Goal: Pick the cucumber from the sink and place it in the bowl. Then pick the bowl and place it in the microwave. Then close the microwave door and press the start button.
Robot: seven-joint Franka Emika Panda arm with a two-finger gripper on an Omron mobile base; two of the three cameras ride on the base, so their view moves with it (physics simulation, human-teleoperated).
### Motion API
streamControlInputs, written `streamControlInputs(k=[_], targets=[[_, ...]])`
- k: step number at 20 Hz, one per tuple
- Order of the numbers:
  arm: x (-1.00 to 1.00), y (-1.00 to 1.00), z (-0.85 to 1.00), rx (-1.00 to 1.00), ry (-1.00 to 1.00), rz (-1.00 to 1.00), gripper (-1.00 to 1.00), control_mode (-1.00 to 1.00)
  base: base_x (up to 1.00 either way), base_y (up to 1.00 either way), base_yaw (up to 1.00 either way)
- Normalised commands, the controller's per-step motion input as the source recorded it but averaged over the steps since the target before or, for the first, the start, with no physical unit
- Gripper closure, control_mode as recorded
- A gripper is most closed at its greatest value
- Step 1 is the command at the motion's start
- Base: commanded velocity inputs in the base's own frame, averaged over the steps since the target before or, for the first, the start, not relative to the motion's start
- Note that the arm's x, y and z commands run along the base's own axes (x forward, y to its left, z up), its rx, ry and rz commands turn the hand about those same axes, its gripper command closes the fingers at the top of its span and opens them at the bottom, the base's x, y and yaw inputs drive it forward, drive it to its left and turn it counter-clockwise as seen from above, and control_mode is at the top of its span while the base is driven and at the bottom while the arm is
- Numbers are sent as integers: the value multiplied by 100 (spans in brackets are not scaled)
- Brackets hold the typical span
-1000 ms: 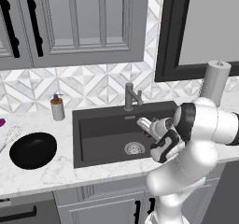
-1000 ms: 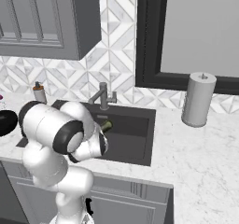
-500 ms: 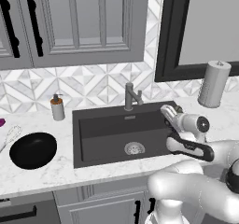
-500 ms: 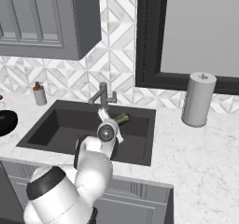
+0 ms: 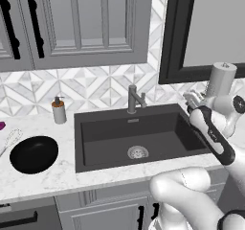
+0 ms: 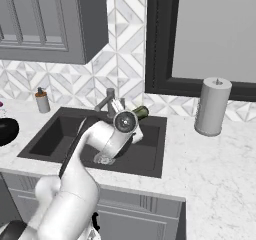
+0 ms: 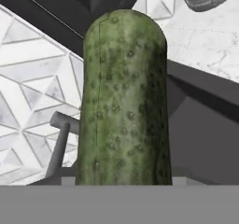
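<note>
The dark green cucumber [image 7: 123,101] stands upright and close in the hand view, held from below. My gripper [image 6: 133,116] is shut on the cucumber [image 6: 141,112] and holds it in the air above the back right part of the sink [image 6: 50,136]. In the left base view the gripper [image 5: 191,101] hangs over the right rim of the dark sink [image 5: 105,138]. The black bowl [image 5: 33,154] sits on the counter left of the sink, far from the gripper, and shows as the bowl [image 6: 6,131] at the picture's left edge. The microwave and its door are out of view.
A grey tap [image 5: 134,98] rises behind the sink, just left of the gripper. A soap dispenser [image 5: 59,110] stands at the back left. A paper towel roll [image 6: 212,106] stands on the marble counter [image 6: 215,169] to the right. Grey cabinets hang above.
The arm has swung up and to the right, raising the held cucumber from low in the sink to above its back right rim.
</note>
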Motion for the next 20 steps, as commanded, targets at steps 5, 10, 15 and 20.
streamControlInputs(k=[5, 10, 15, 20], targets=[[-55, 76, 19, -16, 23, 4, 100, -100, 0, 0, 0], [-76, 100, 0, -4, -10, 13, 100, -100, 0, 0, 0], [-32, 100, 11, -9, 9, 29, 100, -100, 0, 0, 0], [-6, 100, 17, -12, 28, 44, 100, -100, 0, 0, 0]])
